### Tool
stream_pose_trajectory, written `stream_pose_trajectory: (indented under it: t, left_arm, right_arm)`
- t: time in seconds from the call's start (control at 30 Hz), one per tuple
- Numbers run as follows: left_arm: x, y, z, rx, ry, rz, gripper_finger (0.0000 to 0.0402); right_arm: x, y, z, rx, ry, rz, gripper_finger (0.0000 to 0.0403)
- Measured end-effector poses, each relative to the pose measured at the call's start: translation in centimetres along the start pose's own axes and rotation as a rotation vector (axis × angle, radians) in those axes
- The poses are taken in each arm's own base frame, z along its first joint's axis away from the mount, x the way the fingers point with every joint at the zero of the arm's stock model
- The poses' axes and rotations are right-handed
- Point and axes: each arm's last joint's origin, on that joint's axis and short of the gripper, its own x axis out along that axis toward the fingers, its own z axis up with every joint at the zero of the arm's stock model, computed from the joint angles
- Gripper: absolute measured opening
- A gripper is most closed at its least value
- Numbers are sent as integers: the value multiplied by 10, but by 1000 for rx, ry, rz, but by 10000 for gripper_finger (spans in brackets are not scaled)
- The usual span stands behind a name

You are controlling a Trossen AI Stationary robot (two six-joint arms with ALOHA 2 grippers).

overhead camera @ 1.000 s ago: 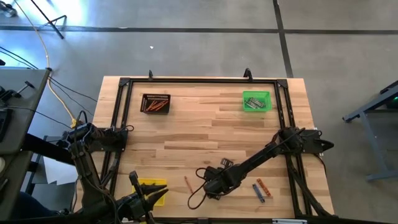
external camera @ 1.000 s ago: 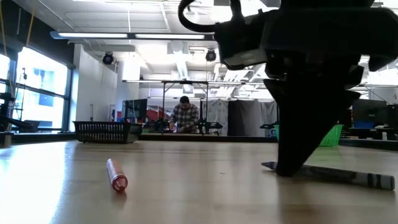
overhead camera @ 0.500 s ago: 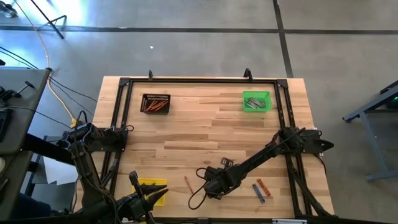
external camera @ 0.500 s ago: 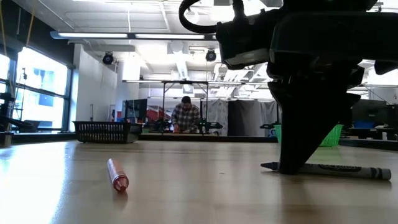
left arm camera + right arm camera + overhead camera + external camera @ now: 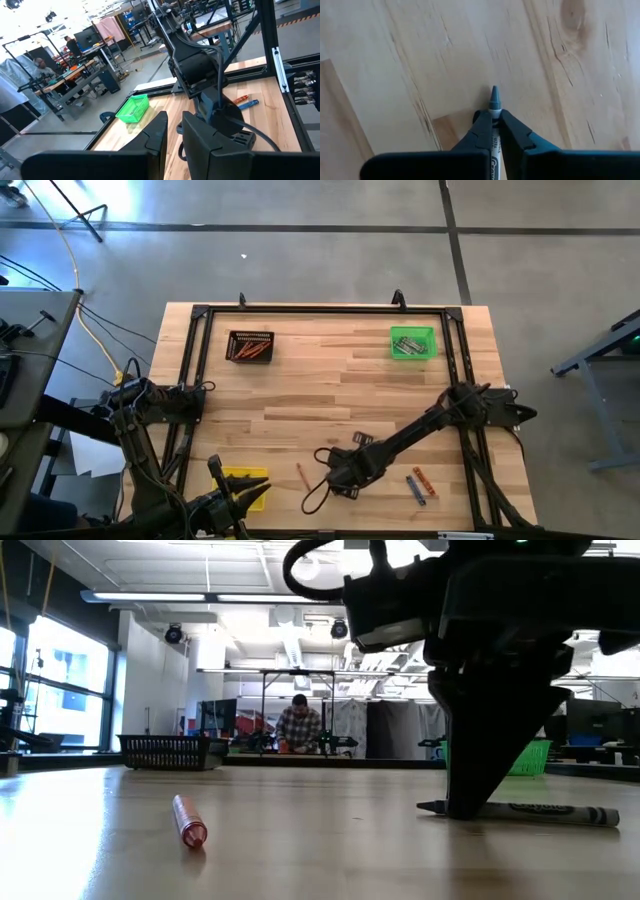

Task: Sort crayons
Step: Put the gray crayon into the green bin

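At near-centre of the desk (image 5: 330, 390), right gripper (image 5: 493, 120) is clamped on grey crayon (image 5: 545, 811) w/ tip poking out; best lift straight up, slowly.

A thin grey wax crayon (image 5: 530, 811) with a paper wrapper lies flat on the pale wooden table, its pointed tip (image 5: 494, 95) sticking out past the two dark fingers closed on it near that end. A short orange-red crayon (image 5: 188, 821) lies flat on the table well apart from it, alone (image 5: 299, 474). A blue crayon (image 5: 415, 487) and an orange one (image 5: 424, 479) lie side by side, just beside each other, near the table's front right. More orange-red crayons fill the dark tray (image 5: 250, 346), and grey ones lie in the green tray (image 5: 412, 342).
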Motion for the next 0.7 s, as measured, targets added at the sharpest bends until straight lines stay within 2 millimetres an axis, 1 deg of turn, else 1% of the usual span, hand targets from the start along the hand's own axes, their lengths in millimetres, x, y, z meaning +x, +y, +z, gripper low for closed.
stream_pose_trajectory:
  t: [0.17,0.27,0.37,0.5,0.6,0.7]
  left_arm:
    - [0,0,0,-2,0,0,44]
    - [0,0,0,-8,2,-2,44]
    - [0,0,0,-8,10,-9,44]
    - [0,0,0,-12,11,-10,44]
    - [0,0,0,-27,11,-10,44]
    - [0,0,0,-27,11,-10,44]
  right_arm:
    - [-1,-6,5,-23,6,1,3]
    - [-10,-15,5,-28,-6,-64,2]
    - [-35,-26,5,-19,-56,-127,1]
    - [-65,-47,2,-5,-75,-232,1]
    - [-87,-71,5,12,-102,-321,1]
    - [-99,-99,8,52,-81,-369,1]
